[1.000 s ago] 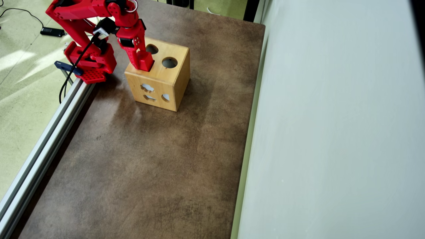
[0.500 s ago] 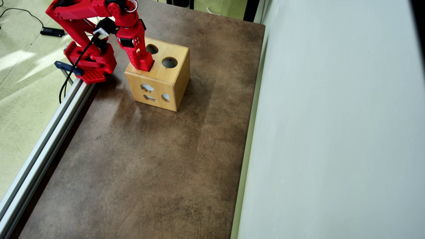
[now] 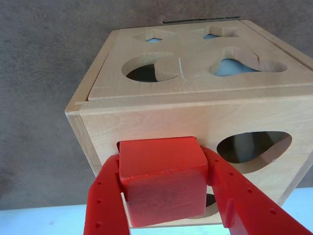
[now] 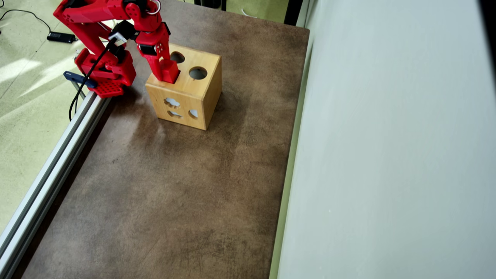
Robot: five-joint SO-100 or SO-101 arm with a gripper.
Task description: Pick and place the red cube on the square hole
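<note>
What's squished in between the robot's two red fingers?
The red cube. In the wrist view it sits clamped between the gripper fingers, pressed against the wooden box at the square hole, which it mostly covers.

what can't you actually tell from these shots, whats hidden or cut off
- Square hole: covered by the red cube in the wrist view and by the gripper in the overhead view.
- How deep the cube sits in the wooden box: hidden.
- Fingertips: behind the cube.
- Top of the arm: cut off at the overhead top edge.

square hole [image 3: 119,146]: mostly hidden behind red cube [image 3: 164,178] | hand [image 3: 166,215]: partly cut off
</note>
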